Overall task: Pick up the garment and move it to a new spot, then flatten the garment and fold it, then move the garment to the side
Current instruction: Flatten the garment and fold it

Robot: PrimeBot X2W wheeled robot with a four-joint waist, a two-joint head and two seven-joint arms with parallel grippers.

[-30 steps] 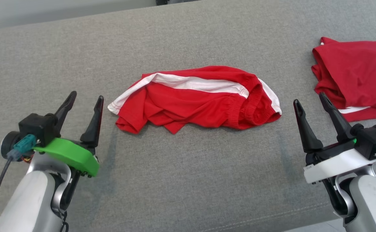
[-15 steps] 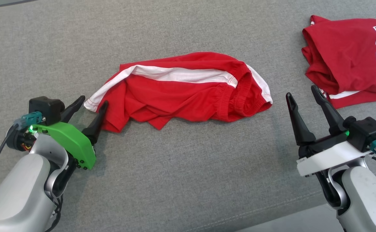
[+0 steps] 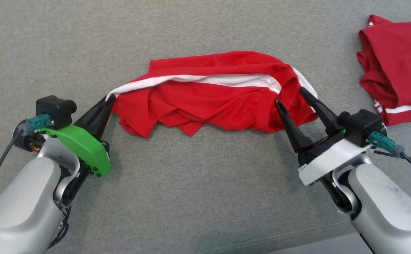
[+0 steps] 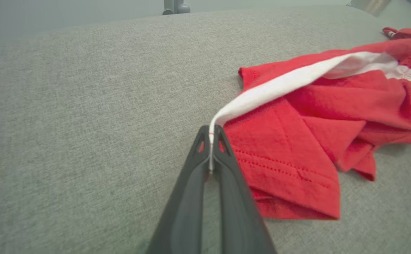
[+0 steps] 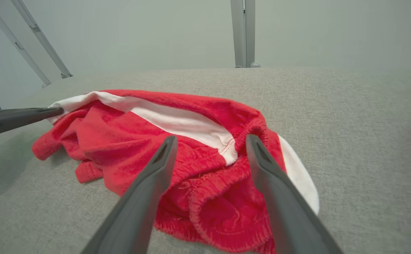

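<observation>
Red shorts (image 3: 209, 102) with white side stripe, crumpled, lying mid grey cushion (image 3: 191, 194), elastic waistband (image 3: 286, 83) at right.

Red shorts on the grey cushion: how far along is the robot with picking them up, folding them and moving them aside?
Done: nothing yet; the shorts lie crumpled on the cushion. In hand: the left jaws are shut on the white-striped corner, and the right jaws stand open around the waistband end. Left: lifting, moving, flattening, folding, setting aside.
</observation>
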